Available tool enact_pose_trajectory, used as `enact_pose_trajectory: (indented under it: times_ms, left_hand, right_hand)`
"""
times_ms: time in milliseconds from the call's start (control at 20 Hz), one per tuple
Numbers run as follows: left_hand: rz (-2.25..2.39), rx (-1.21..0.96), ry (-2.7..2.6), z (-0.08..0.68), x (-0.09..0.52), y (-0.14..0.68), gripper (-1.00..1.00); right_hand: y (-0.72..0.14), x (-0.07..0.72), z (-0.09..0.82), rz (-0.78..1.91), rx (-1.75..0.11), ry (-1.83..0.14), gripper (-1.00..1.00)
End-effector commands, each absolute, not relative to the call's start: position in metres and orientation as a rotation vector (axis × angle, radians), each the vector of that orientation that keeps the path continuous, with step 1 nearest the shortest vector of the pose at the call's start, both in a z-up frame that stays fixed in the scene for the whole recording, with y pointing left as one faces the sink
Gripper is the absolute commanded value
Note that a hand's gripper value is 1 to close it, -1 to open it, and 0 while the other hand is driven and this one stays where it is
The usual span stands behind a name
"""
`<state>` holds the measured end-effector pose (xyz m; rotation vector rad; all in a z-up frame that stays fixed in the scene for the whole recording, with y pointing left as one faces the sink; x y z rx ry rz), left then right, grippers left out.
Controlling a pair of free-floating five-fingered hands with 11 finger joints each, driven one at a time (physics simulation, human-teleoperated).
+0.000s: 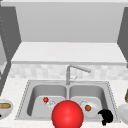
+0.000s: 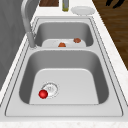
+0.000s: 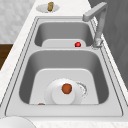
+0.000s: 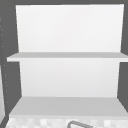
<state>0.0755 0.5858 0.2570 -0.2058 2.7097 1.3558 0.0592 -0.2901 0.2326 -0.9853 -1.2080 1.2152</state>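
A black hand by the sink's front right corner

The right hand (image 1: 106, 117) hangs at the front right edge of the sink (image 1: 25, 95), and its fingers look curled, but I cannot tell if they hold anything. Nearest to it is a white plate (image 1: 93, 111) in the right basin, with a small brown ball of food (image 1: 88, 108) on it. A tiny red ball (image 1: 45, 99) sits by the drain in the left basin. A big red ball (image 1: 67, 115) shows low in front. Another white plate (image 1: 123, 112) sits on the counter, to the right of the hand.
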Motion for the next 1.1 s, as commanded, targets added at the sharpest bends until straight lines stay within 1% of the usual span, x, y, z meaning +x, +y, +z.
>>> enact_pose_trajectory:
  times_ms: [0,1050]
  left_hand:
    - [1.554,-0.151,2.667,0.2570,0.0755,0.5858,-1.00]
    - [1.726,-0.089,2.596,0.2546,0.0742,0.5872,-1.00]
  right_hand:
    - [-0.2901,0.0592,0.2326,1.215,-0.985,-1.208,0.00]
    - [-0.2901,0.0592,0.2326,1.215,-0.985,-1.208,0.00]
